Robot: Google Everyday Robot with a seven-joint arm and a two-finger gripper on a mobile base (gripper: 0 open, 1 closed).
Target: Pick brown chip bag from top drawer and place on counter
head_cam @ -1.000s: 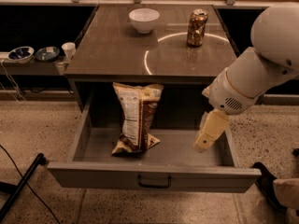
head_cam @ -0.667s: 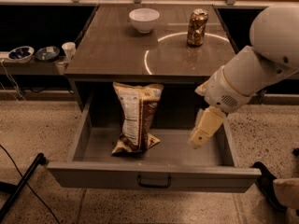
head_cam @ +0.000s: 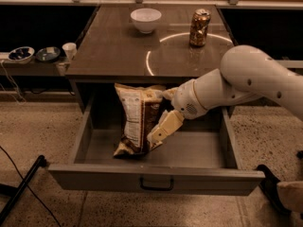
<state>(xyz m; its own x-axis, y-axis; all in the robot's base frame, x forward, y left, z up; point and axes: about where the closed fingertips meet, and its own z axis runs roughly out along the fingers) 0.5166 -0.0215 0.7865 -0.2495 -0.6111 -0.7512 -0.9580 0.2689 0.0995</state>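
The brown chip bag [head_cam: 135, 118] stands upright in the open top drawer [head_cam: 156, 178], left of its middle, leaning against the back. My gripper [head_cam: 158, 134] has reached into the drawer from the right and sits right against the bag's right edge, low on the bag. The white arm crosses over the drawer's right half. The counter [head_cam: 118, 46] lies above the drawer, with a ring-shaped light reflection on it.
A white bowl [head_cam: 145, 20] and a gold-brown drink can [head_cam: 199, 28] stand at the back of the counter. A pale side shelf [head_cam: 28, 67] with small bowls and a cup is at the left. A dark pole [head_cam: 21, 188] lies on the floor at lower left.
My arm has swung left across the drawer, bringing the gripper from the drawer's right side to the chip bag's right edge. The bag stands where it was.
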